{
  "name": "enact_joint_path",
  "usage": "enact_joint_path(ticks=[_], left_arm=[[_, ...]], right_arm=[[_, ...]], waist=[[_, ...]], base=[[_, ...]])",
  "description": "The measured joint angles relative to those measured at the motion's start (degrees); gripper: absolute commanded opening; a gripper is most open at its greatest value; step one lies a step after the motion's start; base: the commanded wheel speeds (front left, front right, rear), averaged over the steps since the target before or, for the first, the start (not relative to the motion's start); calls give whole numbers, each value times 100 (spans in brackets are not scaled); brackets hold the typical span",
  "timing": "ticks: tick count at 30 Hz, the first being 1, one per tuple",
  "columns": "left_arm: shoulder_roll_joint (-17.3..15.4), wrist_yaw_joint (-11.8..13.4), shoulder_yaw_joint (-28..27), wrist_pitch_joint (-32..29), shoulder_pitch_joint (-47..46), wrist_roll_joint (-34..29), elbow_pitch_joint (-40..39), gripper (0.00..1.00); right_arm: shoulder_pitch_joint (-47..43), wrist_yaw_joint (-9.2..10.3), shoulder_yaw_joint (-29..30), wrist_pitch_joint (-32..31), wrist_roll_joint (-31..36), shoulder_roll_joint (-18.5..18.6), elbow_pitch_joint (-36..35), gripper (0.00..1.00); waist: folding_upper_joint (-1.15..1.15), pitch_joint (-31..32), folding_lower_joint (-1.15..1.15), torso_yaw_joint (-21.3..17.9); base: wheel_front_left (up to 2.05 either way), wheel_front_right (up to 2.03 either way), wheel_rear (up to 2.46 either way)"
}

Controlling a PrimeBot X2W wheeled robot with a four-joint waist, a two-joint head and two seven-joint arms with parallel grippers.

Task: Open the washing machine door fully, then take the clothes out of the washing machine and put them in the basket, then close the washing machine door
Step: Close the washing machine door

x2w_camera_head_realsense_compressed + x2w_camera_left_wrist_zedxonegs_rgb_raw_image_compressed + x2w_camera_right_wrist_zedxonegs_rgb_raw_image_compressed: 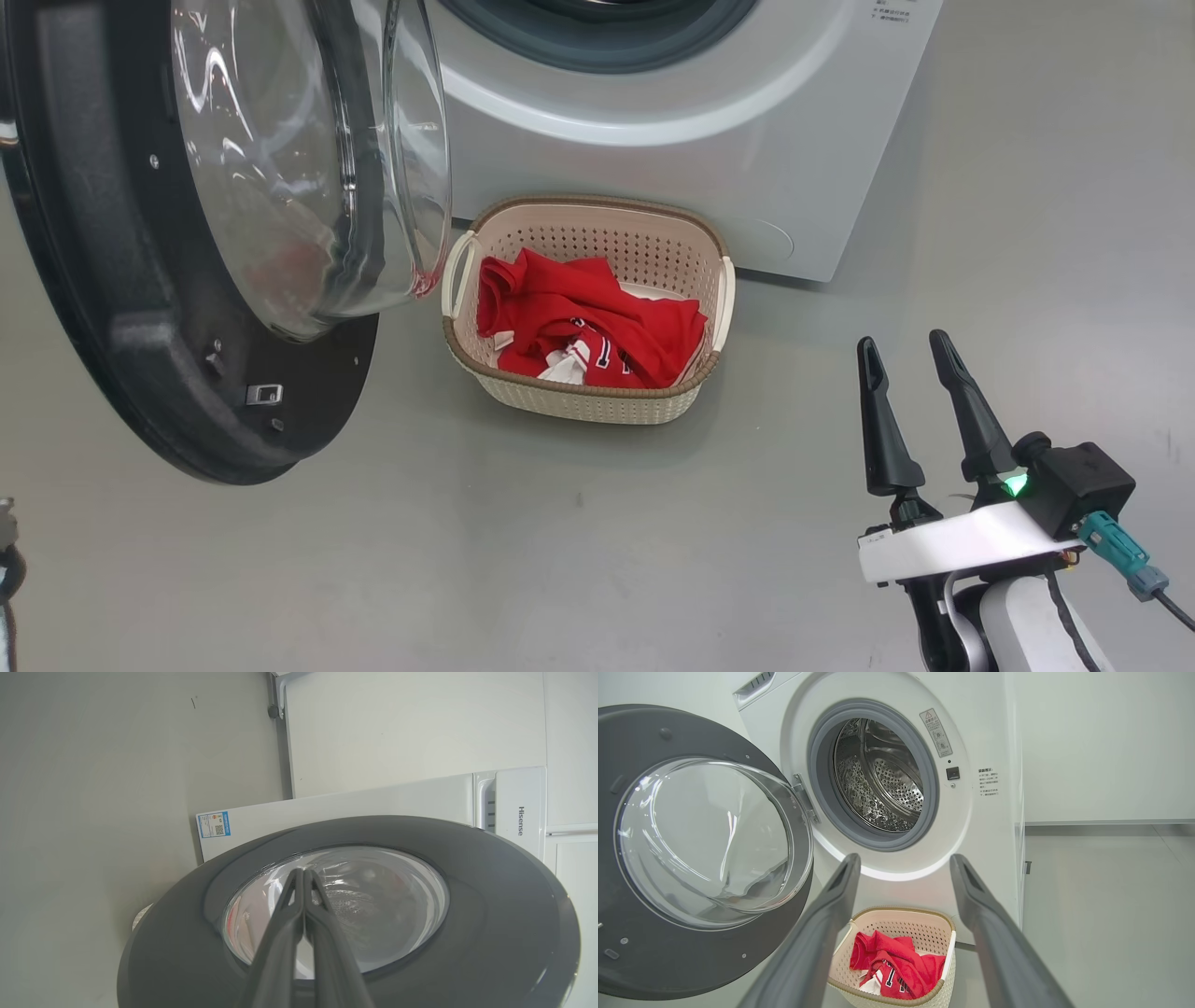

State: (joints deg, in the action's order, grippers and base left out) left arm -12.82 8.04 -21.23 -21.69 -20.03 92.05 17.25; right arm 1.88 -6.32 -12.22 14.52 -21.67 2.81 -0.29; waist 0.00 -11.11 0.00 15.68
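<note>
Big white front-loading washing machine (709,131), its perforated steel drum (882,779) exposed. Round door (224,215), black rim and bulging clear glass bowl, swung wide open. Small cream perforated plastic basket (588,406), brown rim, stands on the floor against the machine's front. Crumpled bright red clothes (588,317) with white trim lie in the basket.

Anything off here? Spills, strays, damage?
Nothing stands out. The clothes lie inside the basket, which stands upright before the washing machine; the washing machine door hangs open and the drum looks empty.
</note>
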Motion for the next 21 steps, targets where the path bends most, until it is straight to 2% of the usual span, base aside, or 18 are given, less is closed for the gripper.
enact_joint_path(ticks=[4, 13, 21], left_arm=[[-10, 24, -103, -374, -86, 312, 56, 0], [-76, -10, 280, -1248, -110, 526, 44, 0], [-136, -26, 381, -1608, 42, 661, 181, 0]], right_arm=[[1, 0, 9, 0, 1, 0, 1, 100], [2, 0, 18, 0, 1, 0, 1, 100], [2, 0, 19, 0, -1, 0, 3, 100]], waist=[[0, -2, 0, -20], [0, 22, 0, -39], [0, 41, 0, -39]], base=[[0, 0, 0], [0, 0, 0], [0, 0, 0]])
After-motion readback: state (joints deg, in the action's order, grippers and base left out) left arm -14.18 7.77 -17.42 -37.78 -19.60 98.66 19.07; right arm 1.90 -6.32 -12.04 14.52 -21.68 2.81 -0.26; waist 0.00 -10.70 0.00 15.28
